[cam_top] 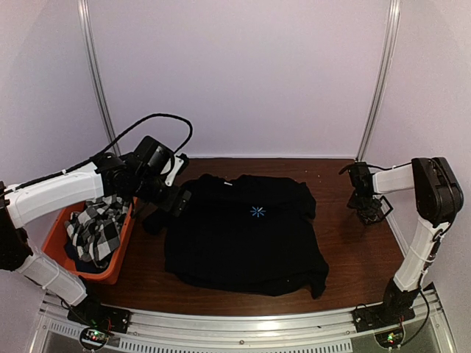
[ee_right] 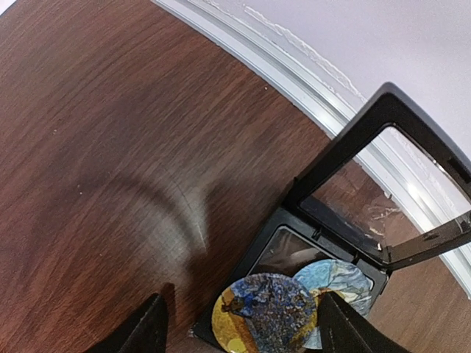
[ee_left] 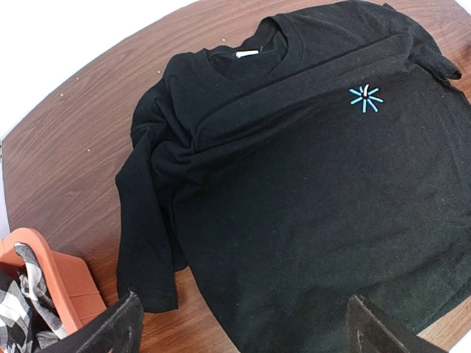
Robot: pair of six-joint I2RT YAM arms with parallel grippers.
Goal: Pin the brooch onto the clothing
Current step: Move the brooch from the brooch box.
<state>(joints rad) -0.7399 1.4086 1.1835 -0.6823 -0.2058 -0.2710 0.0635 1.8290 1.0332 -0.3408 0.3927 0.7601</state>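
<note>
Top view: the black T-shirt [cam_top: 243,243] lies spread at the middle of the table [cam_top: 353,257], collar toward the far edge. An orange bin [cam_top: 118,265] at the left edge holds a checked cloth [cam_top: 96,228].

Only the right wrist view gives us the brooch [ee_right: 265,312]. It is a round disc painted blue and yellow, lying in an open black case [ee_right: 254,254] with its clear lid raised, near the table's right edge. From above, the brooch is too small to make out.

The right gripper [ee_right: 241,303] is spread, with a finger on either side of the brooch and not pinching it. The left gripper [ee_left: 243,309] is spread wide above the shirt's lower part and holds nothing.

The left wrist view adds shirt detail: a light-blue starburst [ee_left: 366,98] on the chest, a white neck label, and one sleeve rumpled into folds toward the bin.
</note>
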